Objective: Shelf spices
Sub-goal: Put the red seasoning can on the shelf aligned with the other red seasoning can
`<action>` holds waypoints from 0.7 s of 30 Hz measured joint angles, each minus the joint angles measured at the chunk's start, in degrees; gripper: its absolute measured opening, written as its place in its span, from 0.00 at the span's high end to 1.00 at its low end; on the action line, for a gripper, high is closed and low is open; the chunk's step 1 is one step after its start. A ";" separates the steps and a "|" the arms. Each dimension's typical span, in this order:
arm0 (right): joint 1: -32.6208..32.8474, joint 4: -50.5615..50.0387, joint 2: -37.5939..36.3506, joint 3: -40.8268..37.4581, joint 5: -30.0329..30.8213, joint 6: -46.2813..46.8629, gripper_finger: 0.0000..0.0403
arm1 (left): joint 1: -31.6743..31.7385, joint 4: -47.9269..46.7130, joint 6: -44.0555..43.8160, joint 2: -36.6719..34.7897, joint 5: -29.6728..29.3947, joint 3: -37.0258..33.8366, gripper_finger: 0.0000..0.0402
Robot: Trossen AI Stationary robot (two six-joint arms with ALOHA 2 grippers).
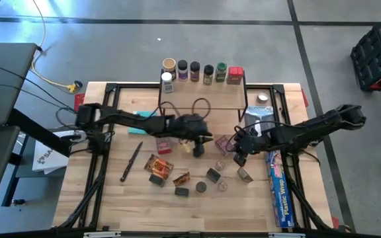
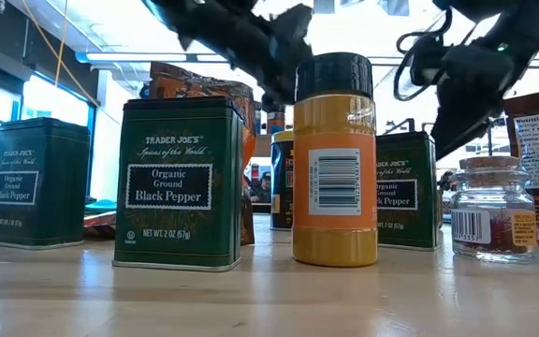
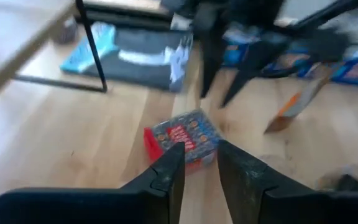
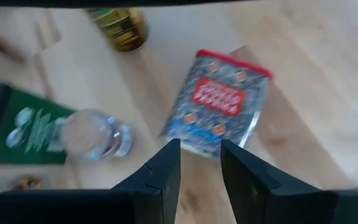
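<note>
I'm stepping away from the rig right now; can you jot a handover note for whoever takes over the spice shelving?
Left gripper: fingers narrowly parted, nothing between them, over a red-edged box lying flat mid-table.
Right gripper: fingers narrowly parted, empty, above the same red-edged box lying flat.
Done: seven spices stand along the shelf back edge.
Left: about a dozen tins, jars and packets are scattered on the table in front of the shelf.

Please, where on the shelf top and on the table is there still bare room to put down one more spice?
The shelf has jars only along its back edge; its front strip is bare. On the table, the near left corner, below the black tool, is bare. The middle, between both grippers and the plastic-wrap box, is crowded.
</note>
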 joint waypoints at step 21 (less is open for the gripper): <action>3.33 11.19 -0.02 -10.77 -0.06 3.23 0.74 | 2.64 -2.56 -2.20 14.84 3.64 7.15 0.86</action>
